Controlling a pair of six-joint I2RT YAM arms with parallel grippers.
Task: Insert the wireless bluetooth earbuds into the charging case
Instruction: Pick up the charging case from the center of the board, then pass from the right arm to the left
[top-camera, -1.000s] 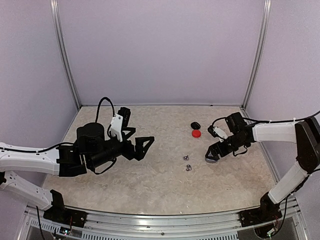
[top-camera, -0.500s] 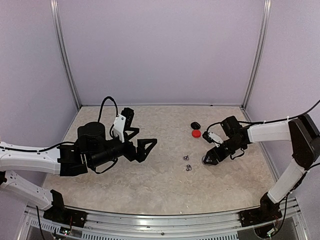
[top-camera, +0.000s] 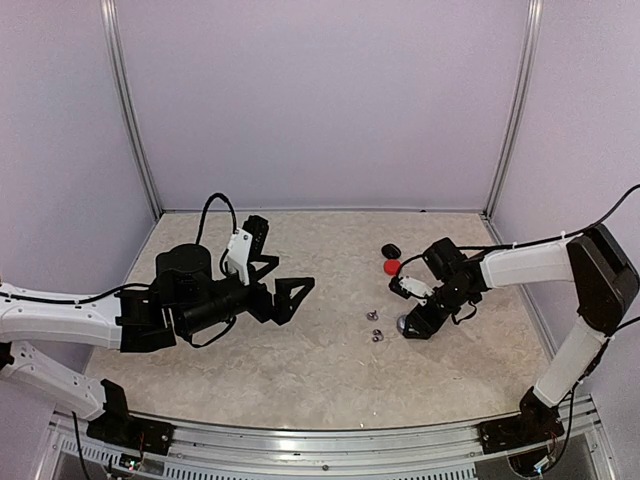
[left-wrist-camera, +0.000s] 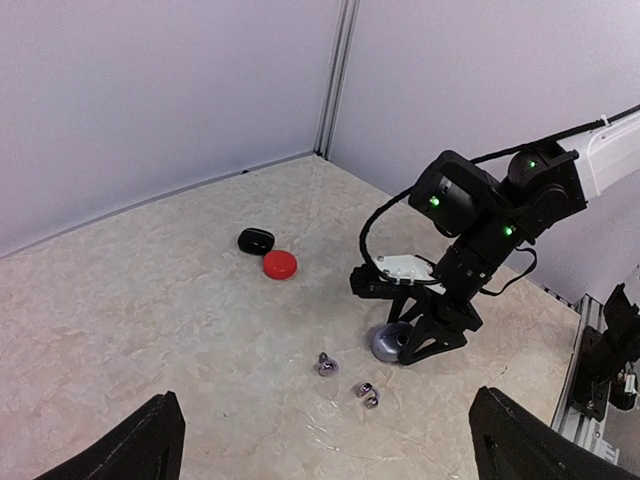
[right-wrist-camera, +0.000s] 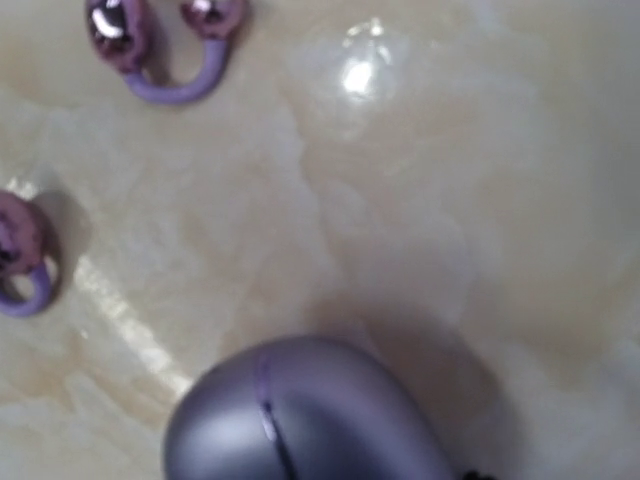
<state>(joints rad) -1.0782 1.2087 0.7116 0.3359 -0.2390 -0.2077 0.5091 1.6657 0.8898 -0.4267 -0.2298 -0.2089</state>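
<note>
Noted pale marbled table (top-camera: 300, 390) boxed in by lilac walls (top-camera: 320, 100). Found left gripper (top-camera: 288, 272) raised over the left half, jaws spread wide, holding nothing; in its own camera only fingertips (left-wrist-camera: 150, 440), cut off at the bottom corners. Found right gripper (top-camera: 408, 324) low at the table, closed partway around grey case (left-wrist-camera: 386, 343); fingers outside its own camera's view, case cropped at the bottom edge. Recorded one earbud (right-wrist-camera: 165, 40) and second earbud (right-wrist-camera: 15, 255), half cut off, loose on the table just left of that case. Logged red case (top-camera: 393, 267) and black case (top-camera: 390, 249) further back; touching or apart, not determinable.
</note>
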